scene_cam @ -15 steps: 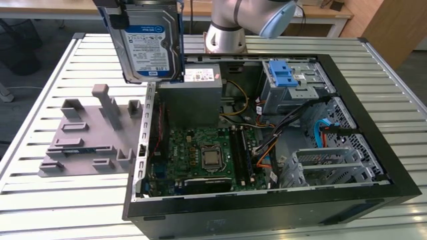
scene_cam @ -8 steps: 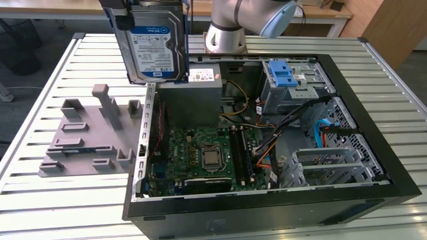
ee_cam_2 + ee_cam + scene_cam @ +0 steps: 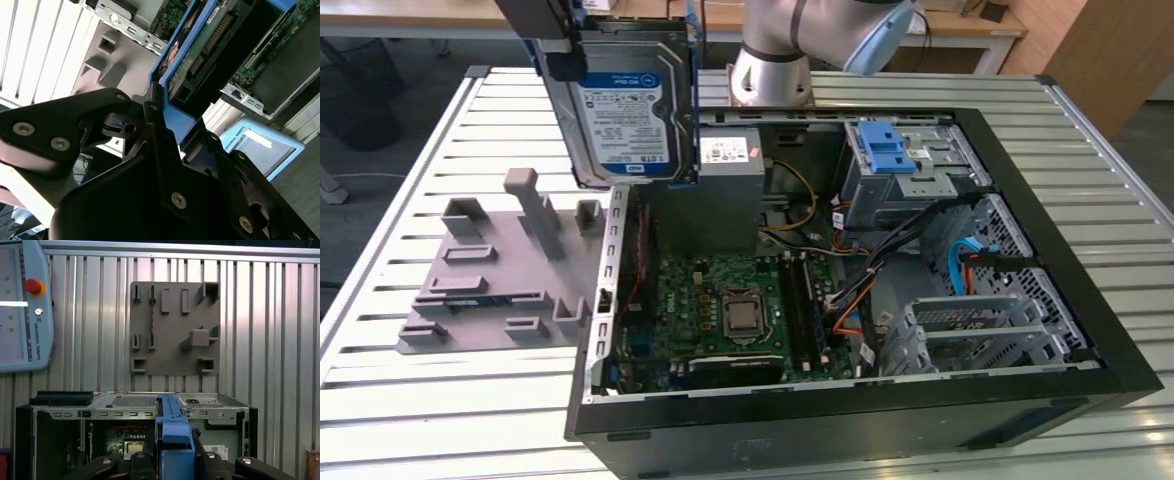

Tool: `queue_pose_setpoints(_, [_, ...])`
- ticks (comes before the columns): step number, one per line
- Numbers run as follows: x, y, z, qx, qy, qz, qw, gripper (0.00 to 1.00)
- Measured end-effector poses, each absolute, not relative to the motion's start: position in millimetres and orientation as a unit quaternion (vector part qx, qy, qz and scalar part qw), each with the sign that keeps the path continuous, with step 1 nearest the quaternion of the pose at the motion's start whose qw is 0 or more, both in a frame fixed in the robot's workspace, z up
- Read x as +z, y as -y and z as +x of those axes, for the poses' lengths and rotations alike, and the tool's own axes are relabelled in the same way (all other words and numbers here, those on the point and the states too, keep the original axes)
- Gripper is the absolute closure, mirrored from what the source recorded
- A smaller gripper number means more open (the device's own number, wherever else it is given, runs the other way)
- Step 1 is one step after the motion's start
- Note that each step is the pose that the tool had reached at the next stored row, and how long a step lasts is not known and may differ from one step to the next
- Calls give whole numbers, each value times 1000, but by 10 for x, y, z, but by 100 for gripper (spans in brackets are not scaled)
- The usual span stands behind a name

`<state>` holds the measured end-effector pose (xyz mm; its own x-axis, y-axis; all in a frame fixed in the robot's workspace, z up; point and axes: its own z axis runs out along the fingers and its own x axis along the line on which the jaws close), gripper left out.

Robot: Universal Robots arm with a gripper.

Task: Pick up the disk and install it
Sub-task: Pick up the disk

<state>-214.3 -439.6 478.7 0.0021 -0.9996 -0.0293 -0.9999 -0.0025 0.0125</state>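
Note:
The disk (image 3: pixel 630 100) is a silver hard drive with a white-and-blue label and a blue carrier frame. It hangs upright in the air over the far corner of the open computer case (image 3: pixel 1067 390), on the exterior view's left. My gripper (image 3: pixel 616 35) is shut on its upper end. In the second wrist view the black fingers (image 3: pixel 156 131) clamp the blue frame, and the disk's (image 3: pixel 200 55) green circuit side shows. In the first wrist view the blue frame edge (image 3: pixel 175 432) stands between the fingers (image 3: pixel 216 460), above the case (image 3: pixel 135 401).
Inside the case lie a motherboard (image 3: pixel 734 305), a grey metal box with a white sticker (image 3: pixel 720 190) and a drive cage with a blue latch (image 3: pixel 887 150). A grey fixture plate (image 3: pixel 487 270) lies on the slatted table (image 3: pixel 400 400). A teach pendant (image 3: pixel 20 305) lies beyond.

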Motion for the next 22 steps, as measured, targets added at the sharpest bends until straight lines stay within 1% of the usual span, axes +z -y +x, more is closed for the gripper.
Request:
queue_pose_setpoints(16, [4763, 4427, -1510, 15, -706, -708, 6, 64])
queue_pose_setpoints(22, [4749, 4591, -1483, 15, -706, -708, 6, 64])
